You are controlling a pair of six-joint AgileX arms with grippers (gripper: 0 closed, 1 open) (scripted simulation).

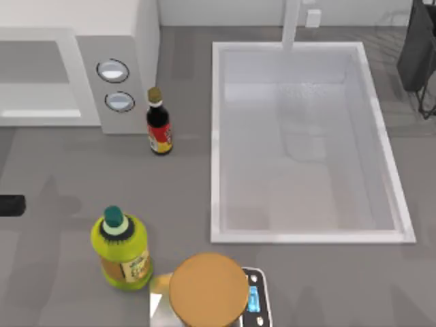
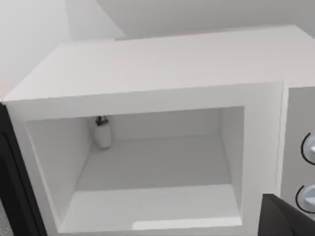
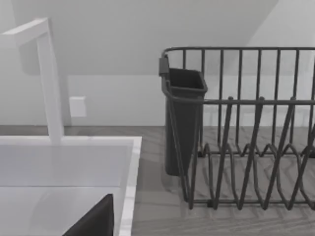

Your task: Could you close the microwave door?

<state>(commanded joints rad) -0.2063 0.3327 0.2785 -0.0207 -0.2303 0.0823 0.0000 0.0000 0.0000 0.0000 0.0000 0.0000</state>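
The microwave [image 2: 162, 64] is a large white box at the table's back left, seen also in the top view as the microwave [image 1: 122, 34]. Its cavity [image 2: 147, 167] stands open, with nothing across the opening. The microwave door stands open, off to the left of the opening; its edge is the dark strip [image 2: 12, 187] that runs down that side. My left gripper [image 2: 283, 219] hovers in front of the opening, near the grey knob panel [image 1: 116, 85], touching nothing. A dark part of my left arm [image 1: 10, 204] shows at the table's left edge. My right gripper [image 3: 93, 221] is held back toward the front, out of the top view.
A dark sauce bottle [image 1: 159, 122] stands just right of the microwave. A yellow-green bottle [image 1: 121, 248] and a brown round thing [image 1: 208, 289] on a scale sit near the front. The white sink [image 1: 214, 143] fills the right half, with a faucet [image 1: 293, 24] and a dark dish rack [image 3: 246, 132] behind.
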